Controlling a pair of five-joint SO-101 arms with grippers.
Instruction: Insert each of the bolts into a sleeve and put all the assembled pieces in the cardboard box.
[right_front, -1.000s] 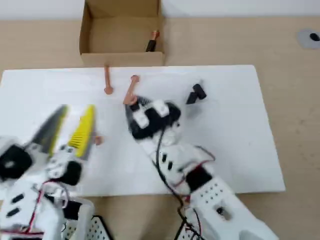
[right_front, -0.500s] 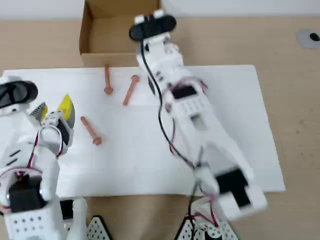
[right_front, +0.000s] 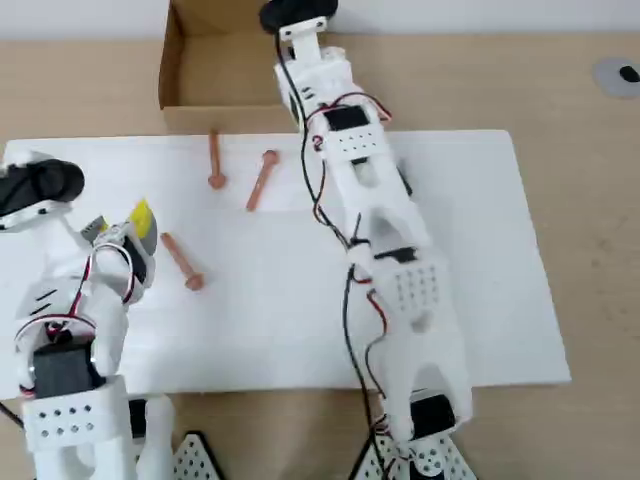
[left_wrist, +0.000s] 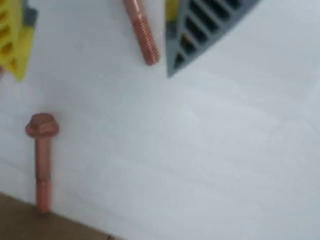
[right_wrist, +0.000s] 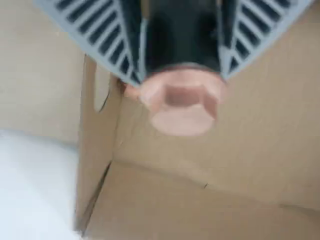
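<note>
My right gripper (right_wrist: 181, 76) is shut on a black sleeve (right_wrist: 182, 35) with a copper bolt head (right_wrist: 182, 102) sticking out of it, held over the inside of the cardboard box (right_wrist: 225, 170). In the high view the right arm (right_front: 345, 150) stretches across the white board to the box (right_front: 205, 70). Three loose copper bolts (right_front: 215, 160) (right_front: 262, 180) (right_front: 182, 262) lie on the board. My left gripper (left_wrist: 95, 74) is open low over the board, and the threaded end of one bolt (left_wrist: 141, 30) lies between its yellow and grey fingers. Another bolt (left_wrist: 41, 160) lies farther off.
The white board (right_front: 470, 300) covers the middle of the wooden table (right_front: 590, 200). The right arm lies over the board's middle and hides part of the box's right side. Free board lies at the front and right. A dark round fitting (right_front: 625, 73) sits at the table's far right.
The right arm has swung from the middle of the board up to the box, carrying the sleeved bolt. The left arm has drawn back left and tipped its gripper down by a bolt.
</note>
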